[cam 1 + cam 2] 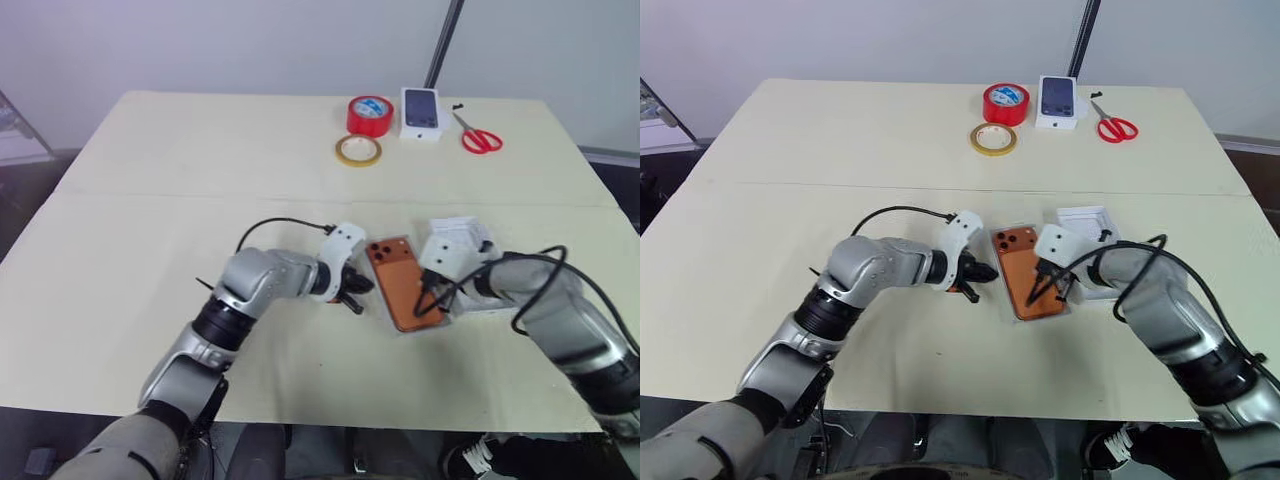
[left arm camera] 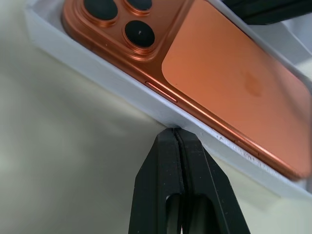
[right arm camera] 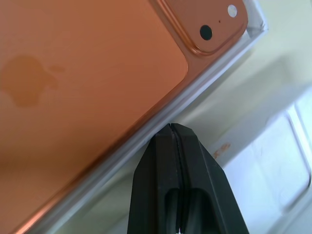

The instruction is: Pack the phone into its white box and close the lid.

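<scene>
Currently both pincers were pressed together, holding nothing. Left pincer (image 2: pixel 176 134) touched the white box (image 2: pixel 122 95) wall on one long side; right pincer (image 3: pixel 171 129) sat at the opposite wall. Risk, as I judged it: uneven pushing from the two closed tips could skew or slide the light tray on the surface (image 1: pixel 150 200), or tip the phone (image 1: pixel 402 284) out. Lid (image 1: pixel 1085 222) lay just beside the box, behind the right arm, so an arm sweep could knock it. Phone was copper-orange, back up, lenses at the far corner, lying inside the tray, seemingly not fully seated.

Two tape rolls (image 1: pixel 369 114) – one scissors (image 1: pixel 479 136), one phone (image 1: pixel 402 282)
</scene>
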Controlling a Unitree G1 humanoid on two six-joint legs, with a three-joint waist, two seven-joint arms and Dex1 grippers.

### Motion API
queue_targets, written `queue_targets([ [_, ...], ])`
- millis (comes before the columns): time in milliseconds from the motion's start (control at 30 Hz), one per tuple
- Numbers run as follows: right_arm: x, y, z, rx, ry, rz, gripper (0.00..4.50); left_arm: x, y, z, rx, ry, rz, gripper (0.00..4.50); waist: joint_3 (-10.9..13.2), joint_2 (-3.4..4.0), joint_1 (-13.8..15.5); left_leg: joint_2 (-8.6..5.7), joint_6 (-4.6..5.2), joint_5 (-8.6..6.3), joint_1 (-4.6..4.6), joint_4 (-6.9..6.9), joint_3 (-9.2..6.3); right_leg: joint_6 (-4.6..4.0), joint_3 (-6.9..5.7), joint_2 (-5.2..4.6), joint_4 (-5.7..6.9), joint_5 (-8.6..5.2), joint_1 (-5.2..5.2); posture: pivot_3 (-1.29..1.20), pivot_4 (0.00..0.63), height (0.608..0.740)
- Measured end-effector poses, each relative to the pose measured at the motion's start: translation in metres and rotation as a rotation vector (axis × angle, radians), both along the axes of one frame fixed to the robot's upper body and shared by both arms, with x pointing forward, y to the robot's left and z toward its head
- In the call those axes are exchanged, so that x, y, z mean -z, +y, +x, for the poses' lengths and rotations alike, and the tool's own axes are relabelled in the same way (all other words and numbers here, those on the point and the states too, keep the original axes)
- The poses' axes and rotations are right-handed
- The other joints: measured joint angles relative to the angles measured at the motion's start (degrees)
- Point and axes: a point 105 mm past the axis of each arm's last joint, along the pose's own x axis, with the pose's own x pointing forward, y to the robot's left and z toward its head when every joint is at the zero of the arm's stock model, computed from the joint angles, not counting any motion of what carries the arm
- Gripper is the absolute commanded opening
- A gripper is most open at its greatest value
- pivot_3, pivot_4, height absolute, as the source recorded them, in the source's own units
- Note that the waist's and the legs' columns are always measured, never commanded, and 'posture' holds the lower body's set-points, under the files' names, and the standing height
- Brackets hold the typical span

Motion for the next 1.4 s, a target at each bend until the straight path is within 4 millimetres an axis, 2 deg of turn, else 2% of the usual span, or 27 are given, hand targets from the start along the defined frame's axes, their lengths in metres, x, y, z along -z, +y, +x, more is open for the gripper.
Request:
queue_targets([
  [300, 0.000, -0.010, -0.012, 0.018, 0.015, -0.006, 0.00, 0.000, -0.006, -0.003, 0.026, 0.015, -0.012, 0.05, 0.00, 0.02, -0.12, 0.02, 0.00, 0.00, 0.02, -0.01, 0.00, 0.00, 0.01, 0.03, 0.02, 0.00, 0.00, 0.00, 0.150, 0.740],
  [400, -0.009, -0.011, -0.015, 0.011, 0.037, 0.040, 0.87, -0.004, 0.002, -0.003, 0.025, 0.014, -0.020, 0.00, 0.01, 0.02, -0.12, 0.02, -0.01, 0.00, 0.01, -0.02, 0.00, 0.00, 0.01, 0.02, 0.01, 0.00, 0.00, 0.00, 0.150, 0.740],
  [533, -0.031, -0.012, -0.024, -0.009, 0.046, 0.110, 2.83, -0.017, 0.028, -0.003, -0.008, -0.047, -0.058, 0.00, 0.01, 0.03, -0.90, 0.11, -0.01, 0.00, 0.03, -0.06, -0.01, 0.00, 0.01, 0.07, 0.02, 0.00, 0.00, 0.00, 0.150, 0.740],
  [633, -0.039, -0.015, -0.026, 0.035, 0.069, 0.180, 2.83, -0.028, 0.051, -0.001, -0.039, -0.183, -0.106, 0.00, 0.02, 0.05, -1.26, 0.14, -0.01, 0.01, 0.06, -0.07, 0.01, -0.01, 0.03, 0.06, 0.02, 0.00, 0.01, 0.00, 0.150, 0.740],
  [767, -0.044, -0.022, -0.019, 0.139, 0.092, 0.237, 2.83, -0.044, 0.071, -0.008, 0.003, -0.427, -0.139, 0.00, 0.03, 0.08, -1.07, 0.12, -0.01, 0.00, 0.08, -0.07, 0.06, -0.02, 0.05, 0.01, 0.00, 0.00, 0.02, 0.00, 0.150, 0.740],
  [867, -0.042, -0.026, -0.006, 0.242, 0.095, 0.295, 2.83, -0.041, 0.085, -0.019, 0.065, -0.529, -0.131, 0.00, 0.03, 0.08, -1.05, 0.09, 0.03, -0.02, 0.07, -0.07, 0.09, -0.02, 0.07, -0.03, -0.01, 0.00, 0.01, 0.00, 0.150, 0.740],
  [967, -0.031, -0.031, 0.001, 0.325, 0.127, 0.306, 2.83, -0.032, 0.092, -0.038, 0.151, -0.545, -0.136, 0.00, 0.07, 0.14, -0.95, 0.08, 0.07, -0.04, 0.03, -0.09, 0.12, -0.02, 0.08, -0.05, -0.02, 0.00, -0.03, 0.00, 0.150, 0.740],
  [1100, -0.021, -0.032, 0.006, 0.380, 0.156, 0.311, 2.83, -0.029, 0.096, -0.051, 0.228, -0.573, -0.130, 0.00, 0.09, 0.17, -1.07, 0.08, 0.09, -0.05, 0.04, -0.08, 0.14, -0.02, 0.09, -0.06, -0.01, 0.00, -0.03, 0.00, 0.150, 0.740],
  [1200, -0.013, -0.031, 0.011, 0.428, 0.173, 0.324, 1.95, -0.030, 0.095, -0.053, 0.249, -0.604, -0.125, 0.00, 0.10, 0.19, -1.14, 0.10, 0.10, -0.06, 0.05, -0.08, 0.14, -0.02, 0.08, -0.02, -0.01, 0.00, -0.04, 0.00, 0.150, 0.740],
  [1333, -0.013, -0.028, 0.014, 0.457, 0.176, 0.340, 0.06, -0.028, 0.096, -0.054, 0.249, -0.621, -0.115, 0.00, 0.11, 0.20, -1.15, 0.11, 0.11, -0.07, 0.04, -0.08, 0.14, -0.02, 0.08, -0.01, -0.01, 0.00, -0.04, 0.00, 0.150, 0.740],
  [1400, -0.013, -0.030, 0.014, 0.490, 0.177, 0.349, 0.06, -0.025, 0.097, -0.054, 0.242, -0.613, -0.111, 0.00, 0.11, 0.20, -1.15, 0.11, 0.11, -0.07, 0.04, -0.08, 0.14, -0.02, 0.08, -0.01, 0.00, 0.00, -0.04, 0.00, 0.150, 0.740],
])
